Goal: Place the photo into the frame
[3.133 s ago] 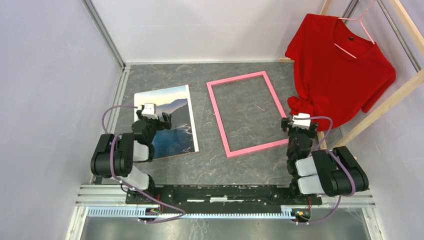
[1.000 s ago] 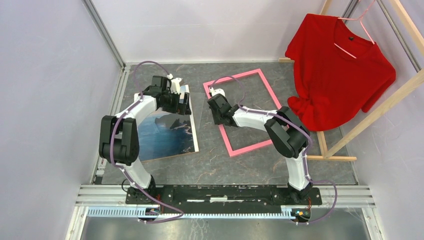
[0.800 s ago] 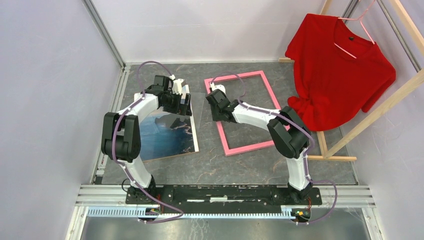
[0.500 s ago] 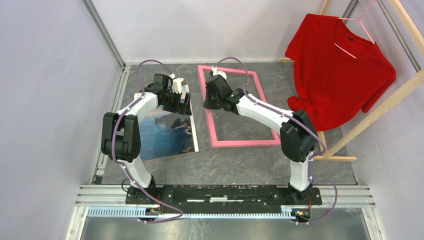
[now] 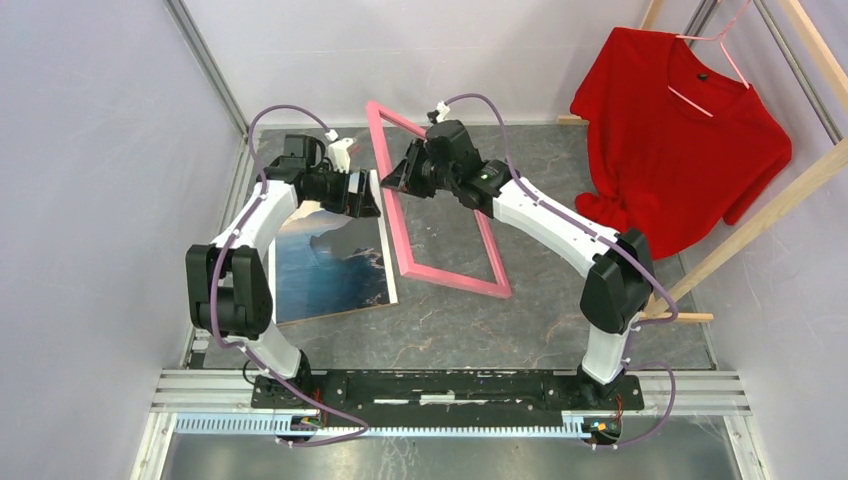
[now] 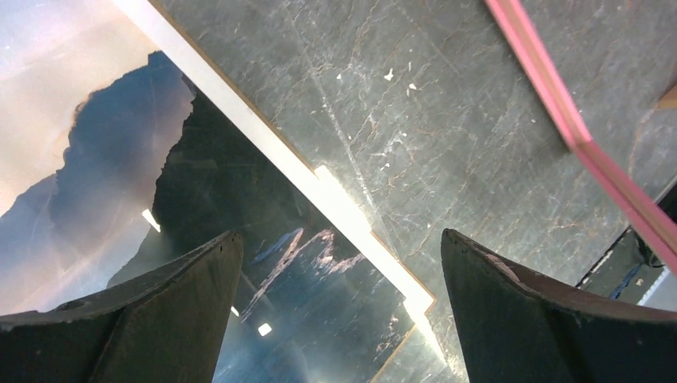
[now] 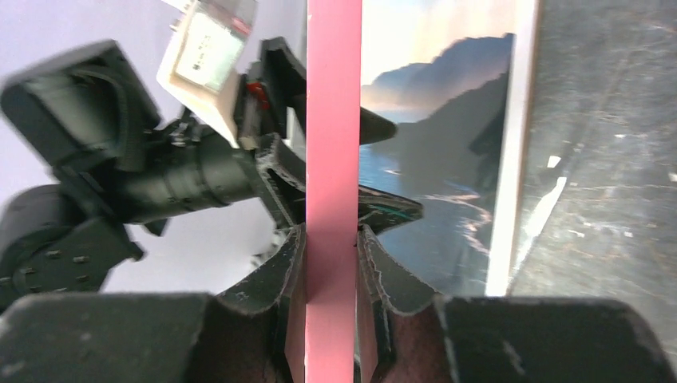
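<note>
Frame (image 7: 333, 120) in right end effector (image 7: 331, 239)

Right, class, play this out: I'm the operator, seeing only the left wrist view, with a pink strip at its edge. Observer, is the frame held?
Observer: Yes. The right claw is shut on one long side of the frame.
Operator: Does it lie flat?
Observer: No. From above it is tilted, its far end raised and its near end low by the table.
Operator: I only see one corner of the photo. Where is the rest?
Observer: The whole photo lies flat, face up, just left of the frame's near end.
</note>
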Robot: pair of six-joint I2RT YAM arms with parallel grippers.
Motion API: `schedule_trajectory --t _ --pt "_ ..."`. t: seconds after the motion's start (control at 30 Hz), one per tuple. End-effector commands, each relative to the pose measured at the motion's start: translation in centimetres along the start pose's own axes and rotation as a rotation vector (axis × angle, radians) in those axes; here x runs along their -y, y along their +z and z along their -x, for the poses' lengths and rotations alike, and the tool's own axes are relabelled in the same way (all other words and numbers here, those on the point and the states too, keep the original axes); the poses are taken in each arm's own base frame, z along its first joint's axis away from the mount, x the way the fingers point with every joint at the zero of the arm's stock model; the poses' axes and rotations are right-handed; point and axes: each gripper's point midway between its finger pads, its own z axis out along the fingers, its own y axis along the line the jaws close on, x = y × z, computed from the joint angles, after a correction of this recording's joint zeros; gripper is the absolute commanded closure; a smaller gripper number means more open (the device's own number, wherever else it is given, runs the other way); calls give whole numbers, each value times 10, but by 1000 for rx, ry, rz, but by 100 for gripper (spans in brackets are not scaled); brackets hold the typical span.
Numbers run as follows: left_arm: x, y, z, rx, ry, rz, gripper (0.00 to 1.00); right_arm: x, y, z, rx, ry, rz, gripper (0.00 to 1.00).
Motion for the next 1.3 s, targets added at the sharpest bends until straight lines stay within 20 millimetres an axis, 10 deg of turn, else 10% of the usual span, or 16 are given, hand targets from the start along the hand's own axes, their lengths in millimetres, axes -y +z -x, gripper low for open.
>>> schedule_trajectory --t 0.0,0.83,1.07,1.27 --pt "18 -21 25 71 50 -57 0 -72 -42 41 91 97 267 100" --pt "59 -81 103 359 -61 -77 0 -91 -71 46 29 489 624 100" --pt "57 -83 126 432 -70 -41 0 -63 -53 60 40 328 472 47" --pt "60 -68 136 420 -76 -48 0 -35 -41 60 -23 185 341 36"
